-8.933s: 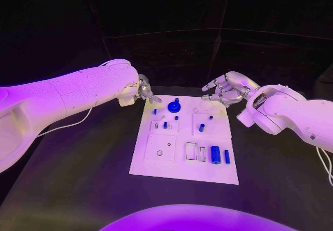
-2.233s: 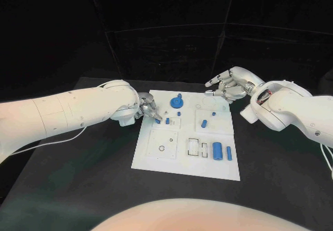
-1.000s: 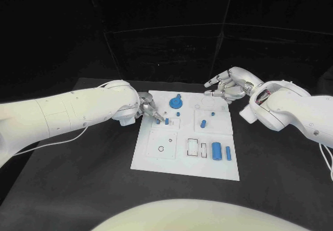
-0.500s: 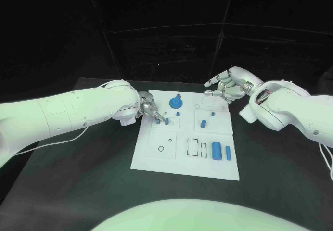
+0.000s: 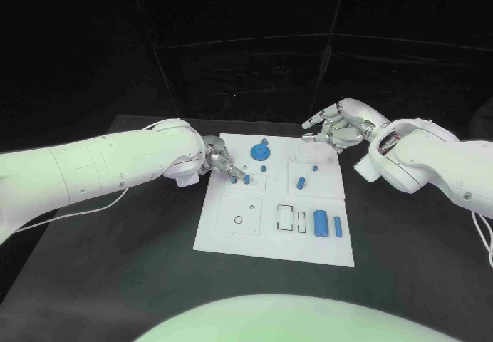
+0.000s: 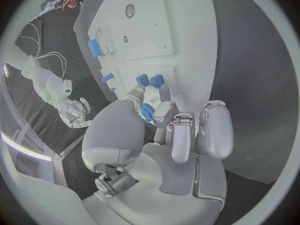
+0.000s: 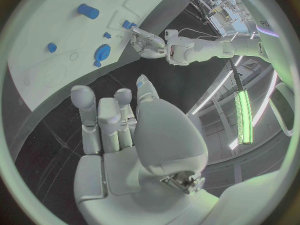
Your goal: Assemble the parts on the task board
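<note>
Left hand (image 5: 219, 158): at task board (image 5: 239, 242) left edge, fingers beside small blue parts (image 6: 147, 112).
Right hand (image 5: 337, 127): fingers apart, empty, off far right corner.
Nearer: left hand, beside two upright pegs (image 5: 241, 179).

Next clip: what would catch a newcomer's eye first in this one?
The white task board lies mid-table, dotted with small blue parts, the largest a cylinder by its near right corner. The left hand reaches over the board's far left corner by two small blue pegs; the right hand hovers beyond the far right corner.
</note>
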You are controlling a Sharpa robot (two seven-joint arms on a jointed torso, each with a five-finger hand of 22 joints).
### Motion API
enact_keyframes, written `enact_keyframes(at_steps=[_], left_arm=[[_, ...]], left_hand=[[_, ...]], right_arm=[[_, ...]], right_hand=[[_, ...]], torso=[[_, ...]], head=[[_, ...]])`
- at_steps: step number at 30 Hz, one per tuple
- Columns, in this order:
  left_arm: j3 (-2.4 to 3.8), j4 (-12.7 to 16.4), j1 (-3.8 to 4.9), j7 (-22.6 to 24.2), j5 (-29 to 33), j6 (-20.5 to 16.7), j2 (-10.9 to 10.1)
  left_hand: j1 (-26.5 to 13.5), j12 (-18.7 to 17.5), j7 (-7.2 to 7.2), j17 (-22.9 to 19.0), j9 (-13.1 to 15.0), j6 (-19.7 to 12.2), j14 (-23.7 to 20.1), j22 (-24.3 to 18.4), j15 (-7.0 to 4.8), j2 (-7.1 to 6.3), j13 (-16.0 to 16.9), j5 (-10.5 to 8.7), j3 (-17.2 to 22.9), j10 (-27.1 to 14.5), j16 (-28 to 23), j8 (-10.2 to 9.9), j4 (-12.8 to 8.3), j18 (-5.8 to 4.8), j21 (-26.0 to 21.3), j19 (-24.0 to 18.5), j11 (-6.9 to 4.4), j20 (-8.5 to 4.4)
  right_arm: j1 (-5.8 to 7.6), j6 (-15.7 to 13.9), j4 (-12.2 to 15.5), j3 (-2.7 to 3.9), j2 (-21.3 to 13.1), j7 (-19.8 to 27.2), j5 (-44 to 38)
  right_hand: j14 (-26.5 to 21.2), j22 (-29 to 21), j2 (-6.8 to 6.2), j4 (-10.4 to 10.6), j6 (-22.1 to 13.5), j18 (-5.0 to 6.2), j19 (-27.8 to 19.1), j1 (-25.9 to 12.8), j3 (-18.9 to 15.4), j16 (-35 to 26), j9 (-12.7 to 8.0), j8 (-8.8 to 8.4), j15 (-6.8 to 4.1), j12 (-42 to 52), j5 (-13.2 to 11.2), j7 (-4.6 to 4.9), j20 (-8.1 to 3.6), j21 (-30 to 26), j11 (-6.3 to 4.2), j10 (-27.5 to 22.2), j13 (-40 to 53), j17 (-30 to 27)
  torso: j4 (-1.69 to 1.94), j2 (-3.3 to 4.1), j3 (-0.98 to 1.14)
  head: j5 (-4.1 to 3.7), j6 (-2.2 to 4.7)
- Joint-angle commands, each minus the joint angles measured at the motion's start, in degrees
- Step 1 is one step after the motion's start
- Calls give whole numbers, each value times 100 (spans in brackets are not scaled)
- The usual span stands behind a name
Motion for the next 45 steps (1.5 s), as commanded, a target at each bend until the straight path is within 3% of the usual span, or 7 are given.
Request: enact_keyframes(at_steps=[1,8,22,35,45], left_arm=[[3,32,7,53,71,29,-7],[2,22,6,-7,75,179,-5],[-3,-6,0,-48,72,318,28],[-8,-21,-7,-23,72,284,50],[-8,-42,-8,46,74,176,59]], left_hand=[[-10,-10,2,1510,-8,-52,595,7,-35,-14,-8,28,-57,-28,18,15,9,21,-21,7,7,-42],[127,-26,7,1510,-23,-73,595,-7,-34,41,-31,29,-229,-49,18,5,44,25,-39,-1,10,-43],[619,-30,23,1510,-52,-79,595,-15,-19,337,-41,34,-340,-64,18,4,-79,28,-59,-8,24,-29],[727,-32,26,1510,-65,-82,595,-23,-15,449,-45,34,-344,-69,18,-1,-108,31,-69,-12,27,-25],[804,-52,38,1510,-104,-134,595,-44,-7,729,-76,36,-289,-90,18,-48,-70,37,-91,-23,36,-19]], right_arm=[[11,10,2,3,6,36,15],[11,12,0,3,8,35,15],[10,18,-15,3,16,39,15],[9,20,-23,3,27,44,15],[9,20,-23,3,25,39,15]], right_hand=[[21,-4,44,29,-46,54,-32,19,-7,-32,8,32,3,-2,21,-5,9,-33,2,-46,-4,-2],[21,-4,44,29,-46,54,-32,19,-7,-32,8,32,3,-2,21,-5,9,-33,2,-46,-4,-2],[22,-3,49,37,-48,53,-29,16,-12,-35,7,35,4,4,24,-4,10,-35,2,-45,-3,0],[22,-3,49,37,-48,53,-29,16,-12,-35,7,35,4,4,24,-4,10,-35,2,-45,-3,0],[25,-2,54,41,-49,53,-27,19,-13,-30,7,37,4,10,30,-4,10,-36,2,-43,0,11]], torso=[[0,-2,3],[-4,3,5],[-1,-1,5],[-6,-1,2],[-6,-4,7]], head=[[14,-6],[20,-11],[12,-38],[19,-47],[26,-56]])
